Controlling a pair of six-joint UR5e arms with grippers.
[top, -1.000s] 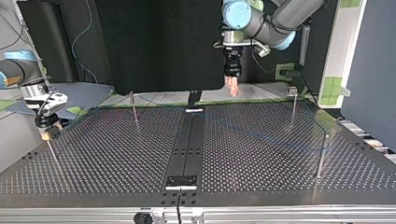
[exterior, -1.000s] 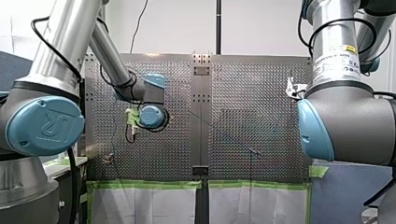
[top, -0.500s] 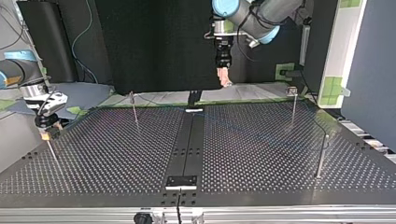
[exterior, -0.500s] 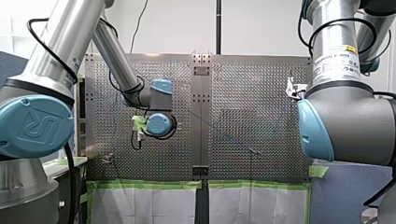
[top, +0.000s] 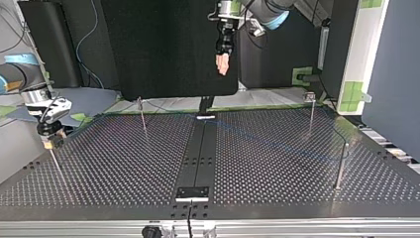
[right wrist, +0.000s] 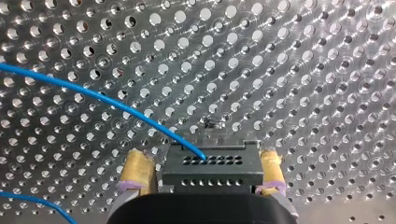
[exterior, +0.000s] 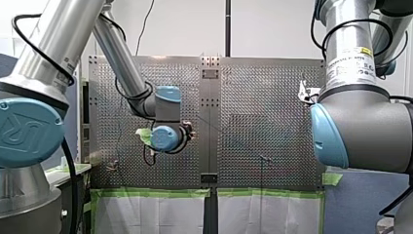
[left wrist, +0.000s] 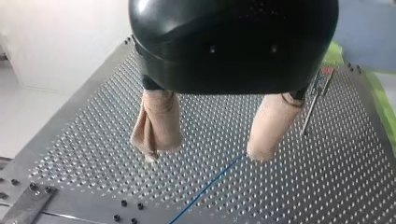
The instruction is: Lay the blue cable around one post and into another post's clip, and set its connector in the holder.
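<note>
My left tool [left wrist: 205, 153] is hanging open and empty well above the surface [left wrist: 84, 140], with the cable [left wrist: 210, 184] lying flat beneath it. My right tool [right wrist: 204, 171] is clamping the connector [right wrist: 210, 163] between its yellow pads [right wrist: 135, 169]. I am judging the task early: one post [top: 311, 110] is visibly catching the cable, and the connector is awaiting its holder.

A robotics lab: perforated metal table [top: 277, 163], green tape [exterior: 151, 193] edging, black panel [top: 168, 44] behind.
</note>
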